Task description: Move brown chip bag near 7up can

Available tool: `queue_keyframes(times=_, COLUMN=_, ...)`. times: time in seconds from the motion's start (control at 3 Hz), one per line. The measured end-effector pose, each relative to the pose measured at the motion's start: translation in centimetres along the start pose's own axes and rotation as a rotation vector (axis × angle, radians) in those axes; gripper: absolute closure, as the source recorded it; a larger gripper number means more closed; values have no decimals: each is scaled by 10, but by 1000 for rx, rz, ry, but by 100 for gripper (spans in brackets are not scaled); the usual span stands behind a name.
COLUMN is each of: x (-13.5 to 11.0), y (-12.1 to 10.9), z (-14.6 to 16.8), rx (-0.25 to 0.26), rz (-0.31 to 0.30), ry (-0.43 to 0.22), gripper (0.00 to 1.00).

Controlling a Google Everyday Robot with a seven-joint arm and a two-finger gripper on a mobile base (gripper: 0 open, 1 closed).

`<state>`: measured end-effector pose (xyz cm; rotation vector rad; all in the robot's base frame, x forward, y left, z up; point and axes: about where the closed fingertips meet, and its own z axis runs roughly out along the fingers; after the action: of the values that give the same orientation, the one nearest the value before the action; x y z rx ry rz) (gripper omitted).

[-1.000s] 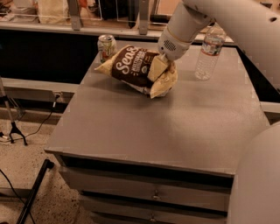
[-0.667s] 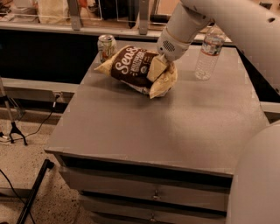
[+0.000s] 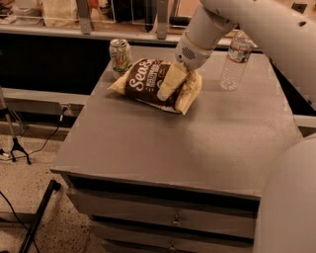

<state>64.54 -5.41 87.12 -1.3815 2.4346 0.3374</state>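
The brown chip bag [image 3: 148, 81], dark brown with pale yellow ends and white lettering, lies on the grey table [image 3: 197, 143] near its back edge. The 7up can [image 3: 120, 57] stands upright just left of and behind the bag, almost touching its left end. My gripper [image 3: 175, 89] comes down from the upper right and rests on the bag's right end, which is crumpled up around it.
A clear plastic water bottle [image 3: 234, 64] stands at the back right of the table. A dark gap and a counter with racks [image 3: 118, 15] lie behind the table. Drawers [image 3: 168, 217] are below the front edge. A stand leg and cables [image 3: 19, 148] are on the floor at left.
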Motion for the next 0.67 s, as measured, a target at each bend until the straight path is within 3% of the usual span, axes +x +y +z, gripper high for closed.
queue_keyframes(times=0.67, x=-1, y=-1, z=-8, rx=7, rz=-13, ry=-17, gripper=0)
